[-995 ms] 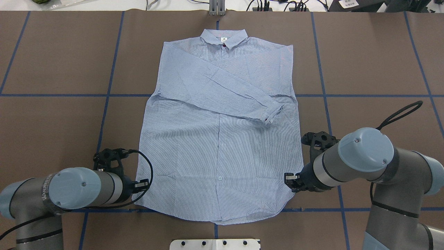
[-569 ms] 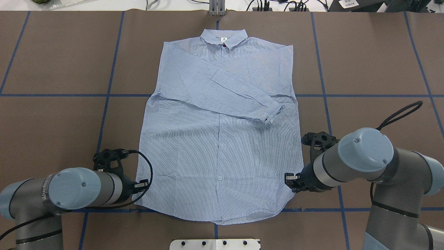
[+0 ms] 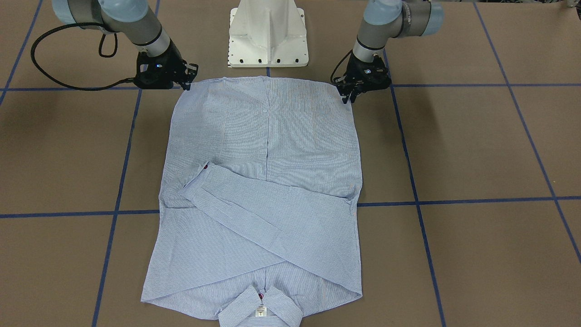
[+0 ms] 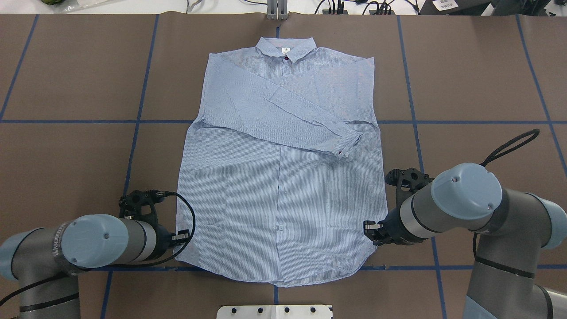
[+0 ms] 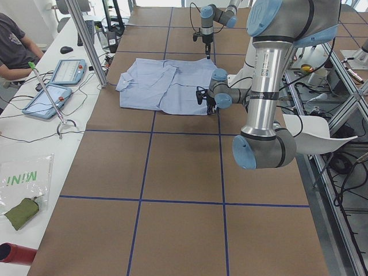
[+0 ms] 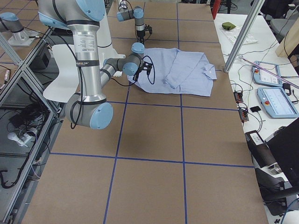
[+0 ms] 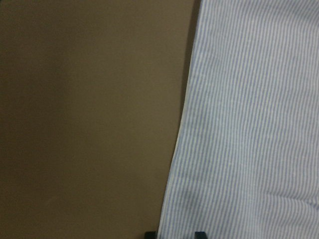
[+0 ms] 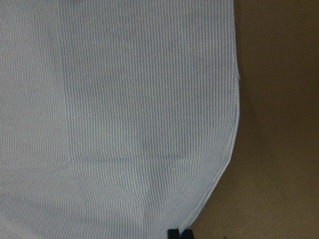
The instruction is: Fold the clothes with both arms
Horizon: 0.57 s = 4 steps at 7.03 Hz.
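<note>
Both claws are sitting at the near hem corners of a shirt that is lying flat on the table.

The light-blue striped shirt (image 4: pixel 279 186) is lying front-up on the brown table (image 4: pixel 478 66), its collar (image 4: pixel 285 46) pointing away from the robot and its hem lying nearest the robot. One sleeve (image 4: pixel 283 115) is lying folded diagonally across the chest. The left claw (image 4: pixel 181 237) is resting low at the hem corner on the robot's left. In the left wrist view its fingertips (image 7: pixel 199 234) are standing apart, with the shirt's side edge running between them. The right claw (image 4: pixel 368 228) is sitting at the opposite hem corner. In the right wrist view its fingertips (image 8: pixel 173 233) are pressing almost together on the curved hem edge, pinching the cloth.
</note>
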Each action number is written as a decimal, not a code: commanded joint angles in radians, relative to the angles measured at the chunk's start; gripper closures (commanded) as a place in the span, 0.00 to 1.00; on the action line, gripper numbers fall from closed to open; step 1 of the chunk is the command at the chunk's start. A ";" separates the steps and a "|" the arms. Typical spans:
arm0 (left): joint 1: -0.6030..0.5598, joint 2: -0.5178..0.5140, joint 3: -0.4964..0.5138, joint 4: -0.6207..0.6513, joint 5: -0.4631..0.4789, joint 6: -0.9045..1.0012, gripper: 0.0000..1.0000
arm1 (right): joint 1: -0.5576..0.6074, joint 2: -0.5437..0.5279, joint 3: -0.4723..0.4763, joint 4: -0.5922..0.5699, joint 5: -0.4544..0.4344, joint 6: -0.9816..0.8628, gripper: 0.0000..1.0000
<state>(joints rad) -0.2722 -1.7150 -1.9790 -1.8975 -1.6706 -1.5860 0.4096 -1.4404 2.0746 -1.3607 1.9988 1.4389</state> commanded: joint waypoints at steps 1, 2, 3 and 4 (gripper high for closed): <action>-0.001 0.000 -0.004 0.009 -0.001 0.000 1.00 | 0.000 -0.002 -0.001 -0.001 0.000 0.000 1.00; -0.001 -0.002 -0.007 0.023 -0.003 0.000 1.00 | 0.000 -0.002 -0.001 -0.002 0.000 0.000 1.00; -0.001 0.000 -0.014 0.023 -0.004 0.000 1.00 | 0.000 0.000 -0.001 -0.002 0.000 0.000 1.00; -0.002 0.000 -0.021 0.037 -0.006 0.000 1.00 | 0.000 -0.002 0.001 0.000 0.000 0.000 1.00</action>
<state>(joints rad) -0.2735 -1.7154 -1.9920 -1.8734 -1.6748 -1.5861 0.4096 -1.4413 2.0741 -1.3618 1.9988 1.4389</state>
